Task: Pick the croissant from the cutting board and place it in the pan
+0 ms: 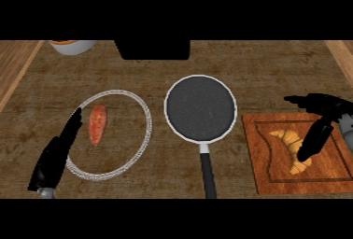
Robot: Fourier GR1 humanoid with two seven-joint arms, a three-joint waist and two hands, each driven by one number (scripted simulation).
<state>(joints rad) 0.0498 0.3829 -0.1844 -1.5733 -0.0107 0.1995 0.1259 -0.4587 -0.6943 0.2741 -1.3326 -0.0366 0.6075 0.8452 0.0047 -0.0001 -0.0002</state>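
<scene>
A golden croissant [292,148] lies on the wooden cutting board [276,179] at the right of the counter. My right hand [321,122] hovers over the board's right side, open, with its thumb reaching down across the croissant's right edge and its fingers spread toward the board's top. The dark pan [201,108] sits in the middle, empty, its black handle [207,175] pointing toward me. My left hand [56,151] rests open at the far left, fingers straight and pointing up.
A clear round plate [143,122] left of the pan holds an orange-red sweet potato [97,123]. At the back stand a white cup [71,45] and a black block [154,49]. Wooden strips border the counter on both sides.
</scene>
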